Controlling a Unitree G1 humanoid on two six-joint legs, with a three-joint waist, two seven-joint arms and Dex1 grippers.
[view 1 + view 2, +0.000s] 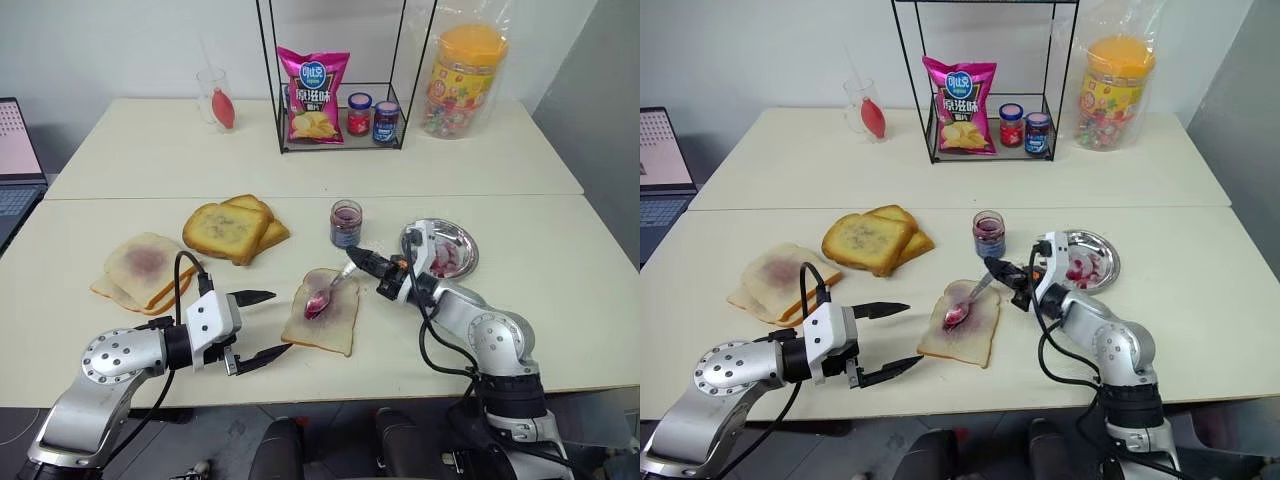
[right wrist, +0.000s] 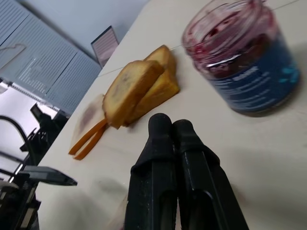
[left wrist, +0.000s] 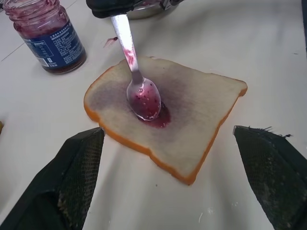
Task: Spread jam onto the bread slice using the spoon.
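The right hand (image 1: 362, 260) pinches the handle of the teaspoon (image 3: 139, 91) between fingers pressed together, holding it slanted down so the bowl lies face up in the purple smear at the middle of the white bread slice (image 3: 192, 115); that low angle suits dragging jam across the crumb. The slice lies flat on the worktop (image 1: 560, 300), directly in front of the robot, between the two arms. The left hand (image 1: 262, 325) hovers just beside the slice's near edge with its fingers spread wide, holding nothing, probably ready to steady the bread if it slides. The open jam jar (image 1: 346, 222) stands just beyond the slice, close to the spoon arm for refills. A metal dish (image 1: 462, 240) with jam traces sits beside the right hand, likely a spoon rest. Most of the slice remains bare, so spreading looks barely under way
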